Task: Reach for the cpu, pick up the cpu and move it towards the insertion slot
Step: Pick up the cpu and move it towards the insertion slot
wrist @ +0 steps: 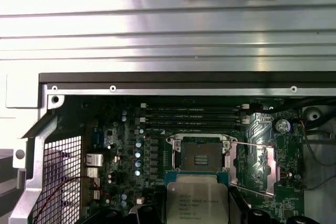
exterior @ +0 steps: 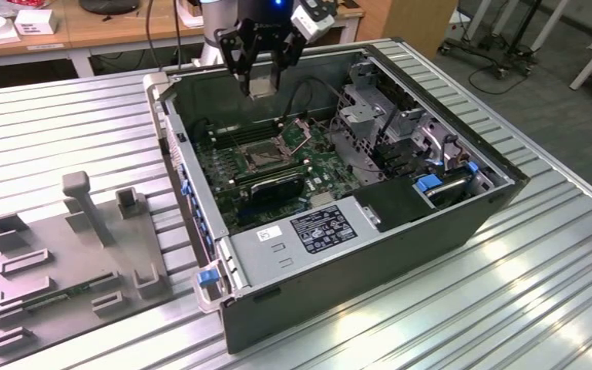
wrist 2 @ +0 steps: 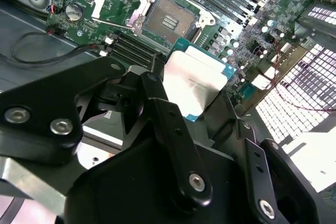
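Observation:
My gripper (exterior: 261,83) hangs over the open computer case, shut on the cpu (exterior: 263,85), a pale silvery square chip. In the second wrist view the cpu (wrist 2: 193,83) sits between the black fingers (wrist 2: 157,108), tilted over the green board. The insertion slot (exterior: 259,157), a silver-framed square socket with a dark centre, lies below the gripper on the motherboard with its retaining frame swung open. In both wrist views the insertion slot (wrist 2: 170,18) (wrist: 200,157) is just beyond the edge of the held cpu (wrist: 197,202), with no gap between them.
The case walls (exterior: 378,254) ring the motherboard. A metal drive cage (exterior: 373,108) and cables (exterior: 311,96) stand toward the exterior view's right of the socket. Long black memory slots (wrist: 191,115) run beside it. A grey tray (exterior: 28,231) holding a green memory stick (exterior: 65,293) lies at the exterior view's left.

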Controlling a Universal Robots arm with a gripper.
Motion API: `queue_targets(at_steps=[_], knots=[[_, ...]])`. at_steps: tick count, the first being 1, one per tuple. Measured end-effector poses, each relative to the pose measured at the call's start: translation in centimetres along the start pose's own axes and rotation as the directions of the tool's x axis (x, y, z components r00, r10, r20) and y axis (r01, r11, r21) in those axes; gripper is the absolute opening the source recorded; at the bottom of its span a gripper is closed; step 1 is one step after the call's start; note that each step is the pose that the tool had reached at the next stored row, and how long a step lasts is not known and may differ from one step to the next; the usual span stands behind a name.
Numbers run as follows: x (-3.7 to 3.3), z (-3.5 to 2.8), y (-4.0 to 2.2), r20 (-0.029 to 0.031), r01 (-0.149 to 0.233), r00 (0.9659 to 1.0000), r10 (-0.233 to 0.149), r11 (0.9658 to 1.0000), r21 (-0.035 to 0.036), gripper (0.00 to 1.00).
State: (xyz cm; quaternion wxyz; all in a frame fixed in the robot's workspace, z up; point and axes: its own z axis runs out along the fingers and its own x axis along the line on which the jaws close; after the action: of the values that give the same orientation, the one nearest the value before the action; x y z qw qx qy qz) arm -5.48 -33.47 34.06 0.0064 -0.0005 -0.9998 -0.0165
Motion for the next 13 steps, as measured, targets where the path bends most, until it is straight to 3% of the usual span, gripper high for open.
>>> queue_targets(at_steps=[13], knots=[[-0.05,-0.18,0.11,0.0002,0.0,1.0,0.0,1.0,0.0038,0.55]])
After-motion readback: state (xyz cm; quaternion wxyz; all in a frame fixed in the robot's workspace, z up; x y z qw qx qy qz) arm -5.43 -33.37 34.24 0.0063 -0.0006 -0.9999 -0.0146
